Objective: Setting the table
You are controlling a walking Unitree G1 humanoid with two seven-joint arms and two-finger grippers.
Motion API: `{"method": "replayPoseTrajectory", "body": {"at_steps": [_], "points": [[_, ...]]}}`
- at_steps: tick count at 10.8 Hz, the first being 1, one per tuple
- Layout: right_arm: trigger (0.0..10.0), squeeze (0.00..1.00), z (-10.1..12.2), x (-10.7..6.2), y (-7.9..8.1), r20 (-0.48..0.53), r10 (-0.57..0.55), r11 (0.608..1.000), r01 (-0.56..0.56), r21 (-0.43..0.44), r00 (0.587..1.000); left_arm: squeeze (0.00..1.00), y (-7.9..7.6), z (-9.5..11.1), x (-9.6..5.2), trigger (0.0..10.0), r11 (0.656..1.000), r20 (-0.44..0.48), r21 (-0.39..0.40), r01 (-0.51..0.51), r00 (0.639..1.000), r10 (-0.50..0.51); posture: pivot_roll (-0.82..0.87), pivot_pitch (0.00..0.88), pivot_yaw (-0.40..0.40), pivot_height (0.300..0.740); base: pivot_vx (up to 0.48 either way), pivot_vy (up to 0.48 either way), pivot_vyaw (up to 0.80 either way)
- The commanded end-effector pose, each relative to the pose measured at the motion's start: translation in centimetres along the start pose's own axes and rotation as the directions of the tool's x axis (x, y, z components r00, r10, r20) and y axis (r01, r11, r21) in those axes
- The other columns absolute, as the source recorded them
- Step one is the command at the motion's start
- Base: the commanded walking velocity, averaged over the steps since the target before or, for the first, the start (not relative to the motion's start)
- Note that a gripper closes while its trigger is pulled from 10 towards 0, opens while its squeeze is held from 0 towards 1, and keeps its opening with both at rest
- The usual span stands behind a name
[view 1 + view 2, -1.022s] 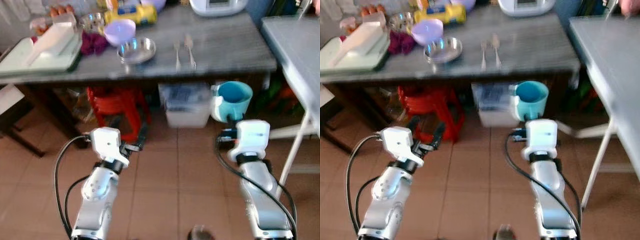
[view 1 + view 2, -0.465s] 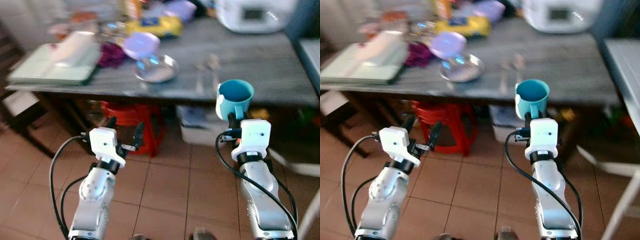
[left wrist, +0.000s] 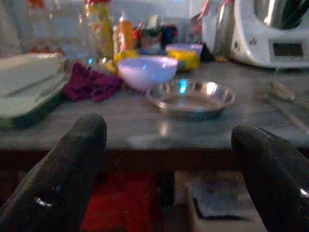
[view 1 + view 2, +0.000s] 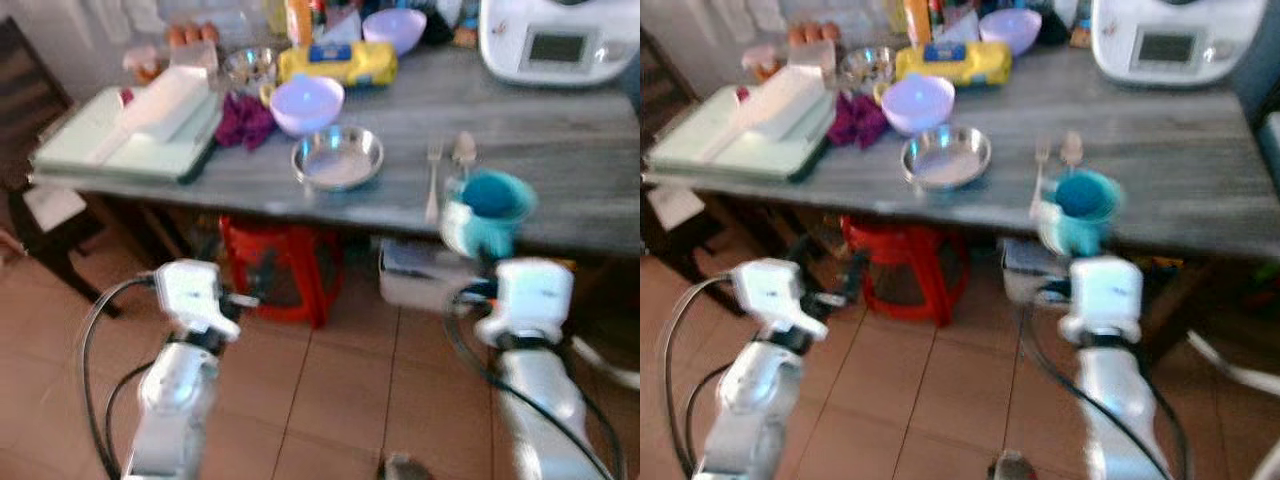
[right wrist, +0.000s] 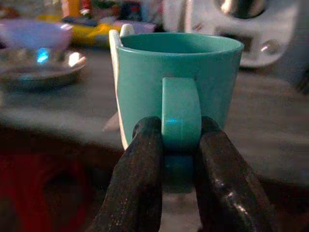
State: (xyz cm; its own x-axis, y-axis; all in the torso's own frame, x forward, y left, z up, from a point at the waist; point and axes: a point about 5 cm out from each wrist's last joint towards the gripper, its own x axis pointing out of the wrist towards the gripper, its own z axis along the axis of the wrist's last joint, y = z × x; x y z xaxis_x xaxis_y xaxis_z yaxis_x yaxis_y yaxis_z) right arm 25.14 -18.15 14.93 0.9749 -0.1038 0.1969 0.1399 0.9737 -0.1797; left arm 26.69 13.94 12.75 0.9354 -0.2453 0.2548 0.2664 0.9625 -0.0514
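Teal mug [image 5: 179,82], interior visible, clamped by right pincer [image 5: 176,159].

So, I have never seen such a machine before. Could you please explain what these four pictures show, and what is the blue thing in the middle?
This is a humanoid robot with two silver arms, seen from its own cameras. Two pictures come from its head, looking down at its arms and a grey table. The other two come from cameras on its wrists, looking along each gripper's black fingers.

The blue thing is a teal mug. The right gripper is shut on its handle and holds it upright at the table's front edge. The left gripper is open and holds nothing.

On the table lie a metal dish, a lilac bowl, a fork beside a spoon, a pale tray and a white kitchen appliance.
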Motion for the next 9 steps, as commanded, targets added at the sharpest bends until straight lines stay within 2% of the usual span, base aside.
{"method": "replayPoseTrajectory", "body": {"at_steps": [1, 4, 9], "points": [[10.0, 0.00, 1.0, 0.0, 0.6, 0.031, 0.009, 0.999, -0.010, 0.031, 0.999, 0.00, 0.9, 0.3, -0.1, 10.0, 1.000, -0.006, 0.023, -0.020, 1.000, 0.020, -0.12, 0.165, 0.099, 0.740, 0.330, 0.000, 0.00], [10.0, 0.00, 1.3, 0.2, 0.6, 0.042, 0.013, 0.999, -0.014, 0.029, 0.999, 0.00, 0.8, 0.3, 0.1, 10.0, 1.000, -0.006, 0.020, -0.008, 1.000, 0.008, -0.12, 0.162, 0.100, 0.740, 0.329, 0.000, -0.62], [10.0, 0.00, 2.0, 0.5, 1.1, 0.070, 0.037, 0.999, -0.038, 0.018, 0.997, 0.00, 0.7, 0.5, -0.1, 10.0, 1.000, -0.003, 0.016, -0.003, 1.000, 0.003, -0.12, 0.160, 0.094, 0.740, 0.326, 0.000, 0.00]]}}
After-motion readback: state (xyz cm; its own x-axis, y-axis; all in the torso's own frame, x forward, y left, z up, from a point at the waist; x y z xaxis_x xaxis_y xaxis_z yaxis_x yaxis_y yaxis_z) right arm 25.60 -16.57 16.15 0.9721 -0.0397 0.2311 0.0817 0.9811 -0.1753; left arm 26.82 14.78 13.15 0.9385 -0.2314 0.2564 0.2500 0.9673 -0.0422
